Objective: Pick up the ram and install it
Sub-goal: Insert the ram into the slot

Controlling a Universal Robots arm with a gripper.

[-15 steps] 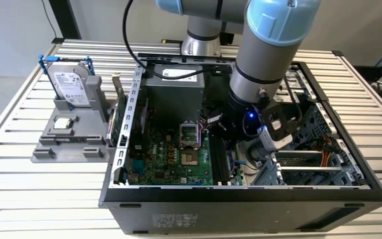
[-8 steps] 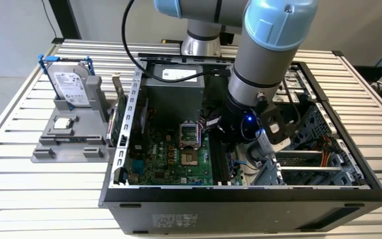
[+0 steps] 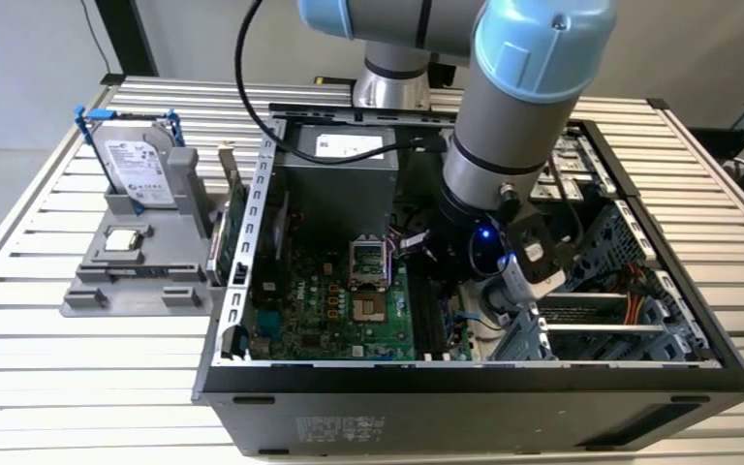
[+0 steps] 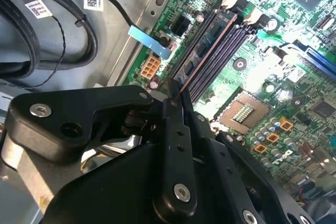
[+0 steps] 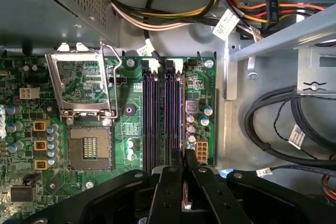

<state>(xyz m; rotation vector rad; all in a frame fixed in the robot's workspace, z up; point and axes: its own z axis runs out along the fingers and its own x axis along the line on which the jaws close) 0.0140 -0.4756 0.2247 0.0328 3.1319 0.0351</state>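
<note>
- Down inside the open black metal computer case point(image 3: 476, 407), over the glossy green motherboard point(image 3: 333, 310).
- Matte black gripper point(image 4: 177, 94), jaws pinched on the ram point(image 4: 210, 43), a slim green circuit-board stick with a coppery edge.
- Ram lined up edge-on along the outermost of the long dark ribbed memory slots point(image 5: 163, 114), beside the open silver processor socket point(image 5: 86, 85).
- Grey plastic fixture point(image 3: 139, 262) with a silver-labelled hard drive point(image 3: 137, 170) outside on the slatted white table point(image 3: 36, 378).

A slatted white metal table point(image 3: 36, 349) carries an open black computer case point(image 3: 476, 412) and, just beside it toward the exterior view's left, a grey fixture stand point(image 3: 133, 286).
</note>
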